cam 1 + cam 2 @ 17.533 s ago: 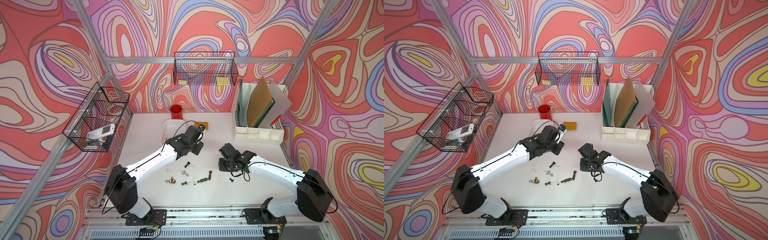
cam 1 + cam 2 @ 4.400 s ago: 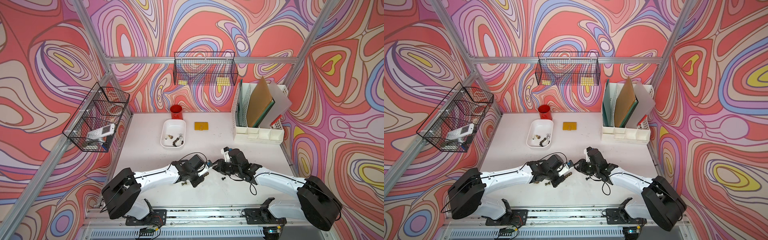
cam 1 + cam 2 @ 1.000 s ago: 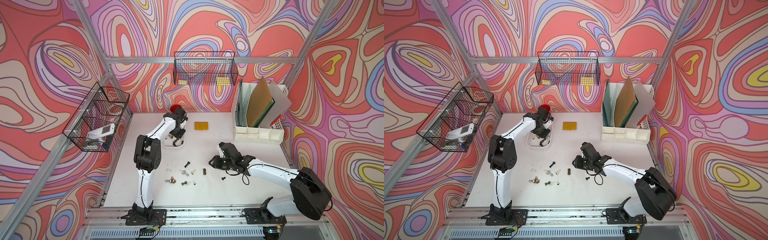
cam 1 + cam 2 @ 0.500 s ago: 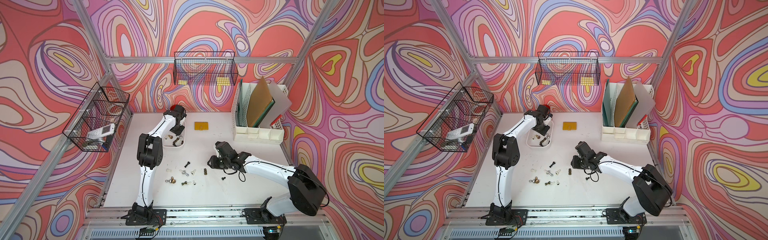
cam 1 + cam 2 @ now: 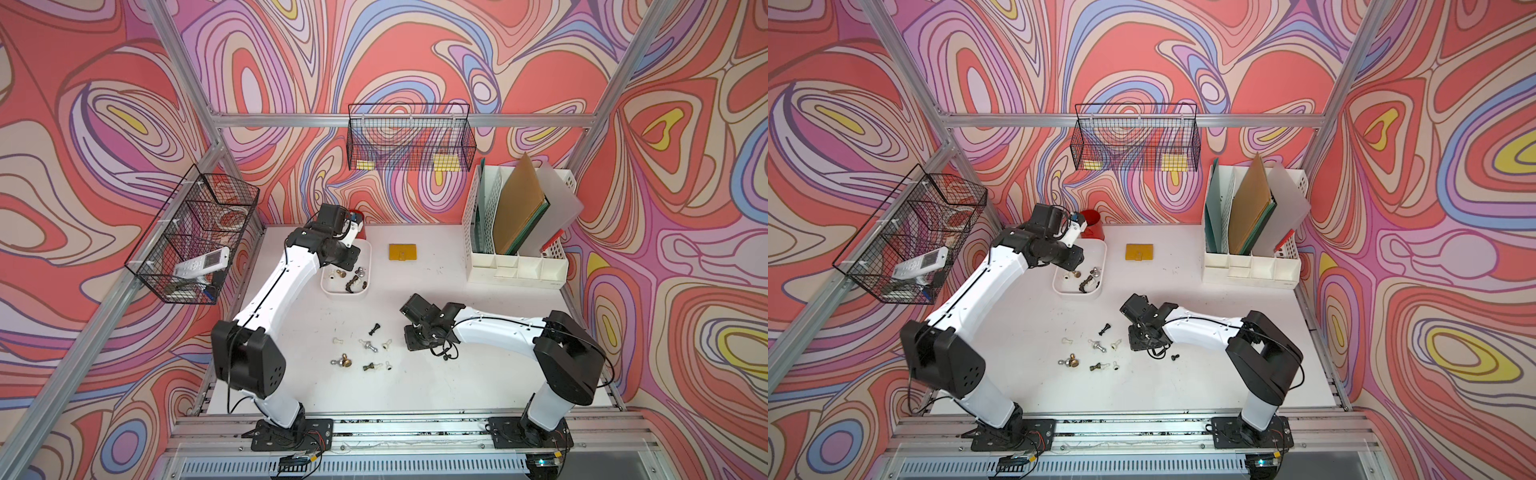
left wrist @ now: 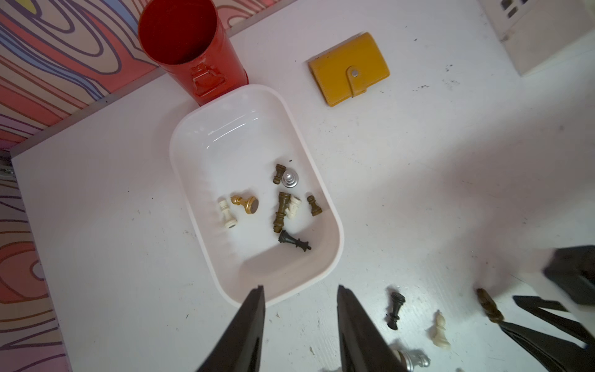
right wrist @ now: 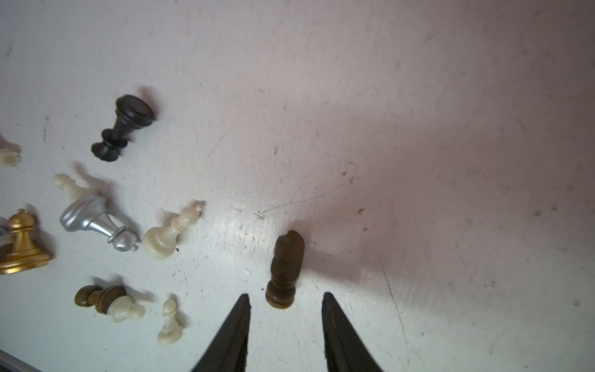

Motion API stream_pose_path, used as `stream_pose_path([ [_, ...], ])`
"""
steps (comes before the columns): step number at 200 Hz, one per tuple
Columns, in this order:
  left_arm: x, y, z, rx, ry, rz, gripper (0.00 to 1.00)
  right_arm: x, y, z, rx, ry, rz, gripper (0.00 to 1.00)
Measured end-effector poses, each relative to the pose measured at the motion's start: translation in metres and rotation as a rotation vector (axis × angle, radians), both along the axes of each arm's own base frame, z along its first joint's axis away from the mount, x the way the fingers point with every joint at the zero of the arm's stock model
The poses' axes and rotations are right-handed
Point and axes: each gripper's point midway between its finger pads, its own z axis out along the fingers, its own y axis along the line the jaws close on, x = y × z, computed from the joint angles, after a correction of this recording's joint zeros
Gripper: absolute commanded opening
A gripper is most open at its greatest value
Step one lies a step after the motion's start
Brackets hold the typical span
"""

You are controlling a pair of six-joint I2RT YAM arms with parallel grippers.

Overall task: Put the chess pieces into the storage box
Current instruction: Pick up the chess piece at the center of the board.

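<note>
Release at box (image 6: 231, 141): left gripper (image 6: 301, 296) half-open, empty above it (piece just dropped; about eight inside); right gripper (image 7: 285, 298) half-open, straddling brown piece (image 7: 286, 257) on counter (image 5: 457, 374), not yet gripping. Several pieces (image 5: 369, 345) still loose, roughly halfway.

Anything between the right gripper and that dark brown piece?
Nothing visible. The dark brown piece lies with its base at the tips of the open right gripper; the white pawn lies off to the side.
</note>
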Motion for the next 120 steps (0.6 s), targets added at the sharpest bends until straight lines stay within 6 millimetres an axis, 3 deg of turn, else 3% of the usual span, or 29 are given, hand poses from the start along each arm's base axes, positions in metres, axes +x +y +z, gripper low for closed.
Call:
stream_pose_path([
  [30,-0.030,0.000,-0.006,-0.052,-0.013,-0.018,0.43,0.000,0.007,-0.004,-0.033,0.003,0.011,0.39],
  [60,-0.037,0.002,-0.019,-0.049,0.003,-0.020,0.43,0.002,-0.001,-0.018,-0.118,0.022,0.001,0.39],
  [80,-0.037,0.002,-0.014,-0.051,-0.014,-0.023,0.43,0.001,-0.007,-0.025,-0.163,0.035,-0.001,0.37],
  [120,-0.042,0.004,0.006,-0.067,-0.081,-0.029,0.44,0.007,0.000,-0.025,-0.169,0.031,-0.001,0.28],
])
